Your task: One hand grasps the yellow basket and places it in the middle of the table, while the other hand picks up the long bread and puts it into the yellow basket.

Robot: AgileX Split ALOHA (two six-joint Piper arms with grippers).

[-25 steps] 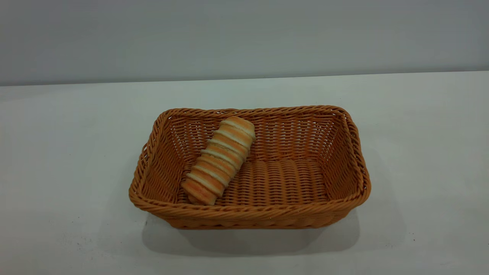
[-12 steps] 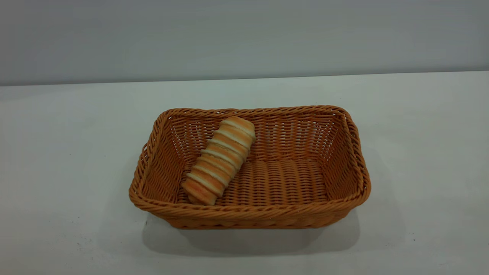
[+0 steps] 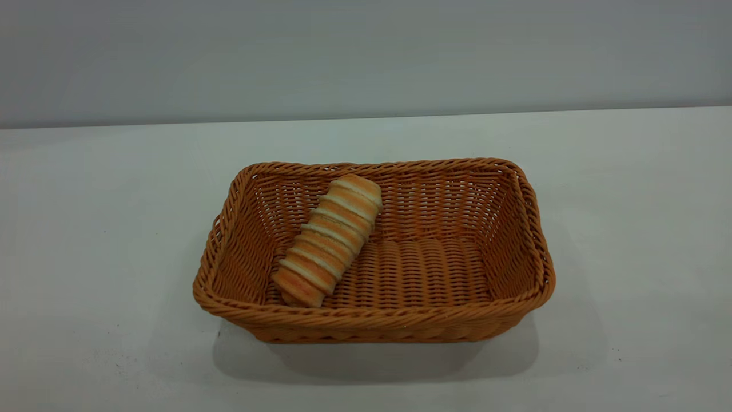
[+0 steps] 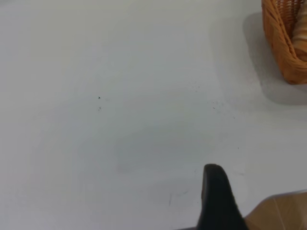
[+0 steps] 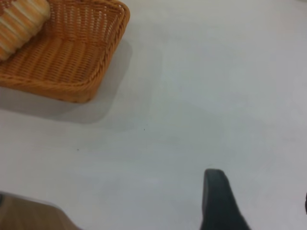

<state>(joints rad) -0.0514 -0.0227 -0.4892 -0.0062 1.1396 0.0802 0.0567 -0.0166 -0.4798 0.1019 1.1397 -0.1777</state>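
The orange-brown basket stands in the middle of the table. The long bread lies inside it, slanted across its left half with one end leaning on the back wall. Neither arm shows in the exterior view. My left gripper hovers over bare table far from the basket; one black finger shows with nothing beside it. My right gripper is open and empty, far from the basket and bread.
A grey wall runs behind the table's far edge. A wooden floor patch shows past the table edge in the left wrist view, and another shows in the right wrist view. Bare table surrounds the basket.
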